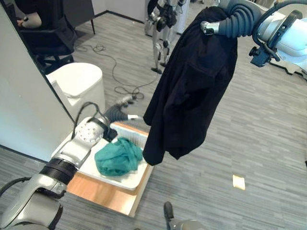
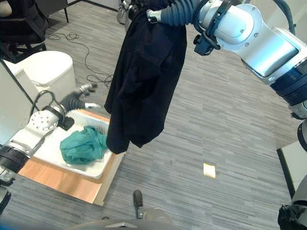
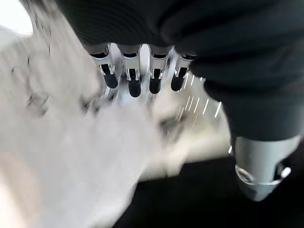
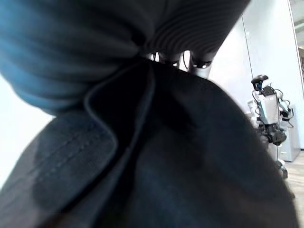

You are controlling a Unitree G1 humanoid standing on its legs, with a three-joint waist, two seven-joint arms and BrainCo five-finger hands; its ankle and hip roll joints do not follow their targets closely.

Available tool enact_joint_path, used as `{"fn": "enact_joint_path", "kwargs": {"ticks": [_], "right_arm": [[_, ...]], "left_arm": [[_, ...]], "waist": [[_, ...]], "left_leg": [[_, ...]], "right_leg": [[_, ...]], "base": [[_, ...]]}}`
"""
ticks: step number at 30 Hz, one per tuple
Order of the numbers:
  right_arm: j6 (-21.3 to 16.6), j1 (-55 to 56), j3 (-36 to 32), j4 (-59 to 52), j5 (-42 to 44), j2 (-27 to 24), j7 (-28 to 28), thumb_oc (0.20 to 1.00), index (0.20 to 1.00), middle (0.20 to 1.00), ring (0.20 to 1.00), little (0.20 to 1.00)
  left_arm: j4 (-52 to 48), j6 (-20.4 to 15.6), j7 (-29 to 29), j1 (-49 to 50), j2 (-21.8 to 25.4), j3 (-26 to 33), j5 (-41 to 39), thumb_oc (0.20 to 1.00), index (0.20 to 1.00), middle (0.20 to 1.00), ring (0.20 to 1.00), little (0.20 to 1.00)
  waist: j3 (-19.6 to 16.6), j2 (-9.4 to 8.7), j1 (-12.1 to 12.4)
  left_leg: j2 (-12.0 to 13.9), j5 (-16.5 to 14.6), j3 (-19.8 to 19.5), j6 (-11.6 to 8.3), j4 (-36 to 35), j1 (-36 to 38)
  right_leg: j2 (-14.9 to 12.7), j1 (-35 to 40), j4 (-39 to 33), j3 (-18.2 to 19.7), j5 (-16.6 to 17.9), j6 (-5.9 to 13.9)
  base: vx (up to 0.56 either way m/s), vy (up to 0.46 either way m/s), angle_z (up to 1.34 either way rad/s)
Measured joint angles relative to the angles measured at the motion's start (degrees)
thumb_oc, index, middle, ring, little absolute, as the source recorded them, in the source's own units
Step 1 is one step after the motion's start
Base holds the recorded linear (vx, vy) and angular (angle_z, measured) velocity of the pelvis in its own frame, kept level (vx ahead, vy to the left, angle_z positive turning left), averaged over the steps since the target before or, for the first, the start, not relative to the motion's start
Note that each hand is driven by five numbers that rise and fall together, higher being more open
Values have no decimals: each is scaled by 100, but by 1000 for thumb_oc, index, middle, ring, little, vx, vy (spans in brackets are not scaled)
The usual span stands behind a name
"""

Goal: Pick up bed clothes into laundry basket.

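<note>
1. A white laundry basket [image 1: 125,181] is set on a low wooden platform [image 1: 103,194] on the grey plank floor [image 1: 268,143].
2. A crumpled teal garment [image 1: 118,156] is seen lying inside the basket, towards its front.
3. A black shirt [image 1: 192,86] is held up high by the right hand [image 1: 207,27]; it hangs full length, its lower hem beside the basket's right side.
4. In the right wrist view, the shirt's cloth is seen gathered under the right hand's curled fingers [image 4: 202,66].
5. The left hand [image 1: 125,101] is extended just beyond the basket's far rim; its fingers [image 3: 134,78] are seen straight and side by side, holding nothing.
6. A white rounded bin [image 1: 79,81] stands behind the basket.
7. A small yellow scrap [image 1: 238,182] lies on the floor, well apart from the basket.
</note>
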Motion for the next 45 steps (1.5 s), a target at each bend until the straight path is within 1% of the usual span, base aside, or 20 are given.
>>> {"fn": "enact_joint_path", "kwargs": {"ticks": [1, 2, 3, 8, 13, 14, 17, 19, 20, 24, 27, 29, 32, 34, 37, 39, 40, 41, 42, 45], "right_arm": [[9, 127, -92, -34, 0, 0, 0, 200, 200, 200, 200, 200], [53, 195, -142, -90, 0, -2, -3, 200, 200, 200, 200, 200], [75, 220, -140, -148, 0, 2, -3, 200, 200, 200, 200, 200], [101, 224, -135, -330, 2, 3, -3, 200, 200, 200, 200, 200], [98, 158, -60, -328, 67, 70, -6, 200, 200, 200, 200, 200], [102, 2, 133, -320, 68, 96, -4, 200, 200, 200, 200, 200], [81, -44, 181, -328, 81, 186, -2, 200, 200, 200, 200, 200], [82, -44, 185, -323, 116, 259, -2, 200, 200, 200, 200, 200], [82, -44, 191, -323, 117, 303, -3, 200, 200, 200, 200, 200], [79, -47, 205, -323, 117, 382, -4, 200, 200, 200, 200, 200], [76, -76, 249, -324, 117, 603, -6, 200, 200, 200, 200, 200], [75, -143, 330, -324, 119, 747, -6, 200, 200, 200, 200, 200], [71, -301, 445, -321, 121, 816, -7, 200, 200, 200, 200, 200], [62, -528, 637, -312, 126, 885, -7, 200, 200, 200, 200, 200], [36, -653, 656, -292, 227, 1059, -5, 200, 200, 200, 200, 200], [32, -693, 660, -277, 299, 1188, -6, 200, 200, 200, 200, 200], [28, -706, 660, -272, 321, 1234, -7, 200, 200, 200, 200, 200], [28, -711, 666, -271, 328, 1258, -7, 200, 200, 200, 200, 200], [28, -718, 677, -267, 330, 1306, -7, 200, 200, 200, 200, 200], [25, -765, 788, -269, 329, 1367, -8, 200, 200, 200, 200, 200]], "left_arm": [[40, -52, 144, 7, -281, 246, -36, 1000, 1000, 1000, 1000, 1000], [66, -78, 265, 4, -431, 347, -37, 1000, 1000, 1000, 1000, 1000], [70, -82, 397, 4, -497, 347, -38, 1000, 1000, 1000, 1000, 1000], [95, -81, 476, -66, -305, 108, -45, 1000, 1000, 1000, 1000, 1000], [165, -89, 376, -536, -228, -499, -463, 1000, 1000, 1000, 1000, 1000], [296, -81, 285, -798, -103, -861, -495, 1000, 1000, 1000, 1000, 1000], [342, -85, 158, -1108, -21, -1023, -499, 1000, 1000, 1000, 1000, 1000], [373, -89, 102, -1188, -59, -1076, -750, 1000, 1000, 1000, 1000, 1000], [527, -86, 71, -1290, -104, -1237, -895, 1000, 1000, 1000, 1000, 1000], [823, -66, -47, -1516, -169, -1770, -922, 1000, 1000, 1000, 1000, 1000], [892, -64, -88, -1608, -322, -1894, -921, 1000, 1000, 1000, 1000, 1000], [911, -57, -156, -1727, -382, -2094, -920, 1000, 1000, 1000, 1000, 1000], [909, -34, -287, -1903, -443, -2352, -922, 1000, 1000, 1000, 1000, 1000], [911, -9, -400, -2045, -535, -2585, -939, 1000, 1000, 1000, 1000, 1000], [913, 49, -576, -2205, -558, -2844, -957, 1000, 1000, 1000, 1000, 1000], [909, 80, -726, -2273, -730, -2990, -1327, 1000, 1000, 1000, 1000, 1000], [912, 94, -779, -2272, -836, -3009, -1425, 915, 915, 915, 915, 915], [914, 107, -819, -2270, -867, -3033, -1558, 915, 915, 915, 915, 915], [913, 130, -896, -2271, -947, -3068, -1632, 200, 200, 200, 200, 200], [896, 214, -1041, -2281, -1018, -3287, -1783, 200, 200, 200, 200, 200]], "waist": [[2, -4, -1], [2, -6, -7], [4, -9, -1], [7, -7, -27], [9, -13, -33], [9, -14, -21], [10, -16, -87], [10, -16, -167], [10, -16, -177], [10, -16, -228], [10, -16, -307], [11, -15, -331], [11, -14, -336], [11, -14, -338], [10, -14, -349], [8, -10, -359], [8, -9, -361], [7, -10, -352], [6, -11, -354], [6, -11, -417]], "left_leg": [[0, 0, -28, 0, 3, -7], [-2, 0, -36, 0, 6, -4], [-3, 0, -34, 1, 3, -12], [21, -22, 55, -21, -27, -8], [30, -32, 90, -29, -26, -3], [33, -33, 103, -30, -26, -11], [50, -42, 109, -43, -25, -12], [56, -44, 118, -45, -25, -5], [58, -44, 117, -45, -25, -4], [61, -49, 120, -51, -25, -3], [57, -49, 119, -51, -24, -6], [56, -48, 128, -51, -22, -6], [57, -49, 145, -51, -22, -9], [64, -52, 206, -56, -23, -4], [64, -54, 232, -58, -21, 2], [63, -55, 234, -59, -17, 4], [62, -55, 234, -59, -15, 4], [62, -54, 232, -59, -15, 2], [61, -55, 234, -59, -14, 4], [55, -55, 247, -59, -12, 8]], "right_leg": [[-2, -3, 0, -12, -1, 2], [-1, -15, 0, -10, 2, 0], [2, -29, 1, -7, 42, -53], [38, -65, 2, 41, 63, -78], [62, -81, 2, 82, 64, -79], [68, -94, 2, 106, 66, -82], [92, -94, 1, 130, 60, -76], [101, -99, 2, 133, 62, -78], [105, -101, 2, 143, 65, -82], [111, -104, 2, 152, 71, -88], [106, -105, 2, 151, 70, -87], [108, -109, 2, 163, 71, -88], [116, -122, 2, 173, 77, -96], [124, -125, 2, 190, 80, -100], [129, -126, 2, 217, 87, -108], [130, -125, 2, 221, 86, -108], [129, -127, 2, 221, 87, -109], [128, -127, 2, 221, 88, -110], [129, -126, 2, 225, 92, -115], [131, -127, 2, 246, 97, -122]], "base": [[-9, -13, 14], [7, -5, 5], [0, 0, 0], [17, 4, -9], [5, 3, -4], [6, 5, -7], [14, 2, -6], [0, 0, 0], [12, 3, -4], [4, 2, -1], [0, 0, 0], [8, 0, -2], [10, 0, -1], [35, 3, -6], [18, 0, -5], [0, 0, 0], [0, 0, 0], [0, 0, 0], [0, 0, 0], [9, 1, -2]]}}
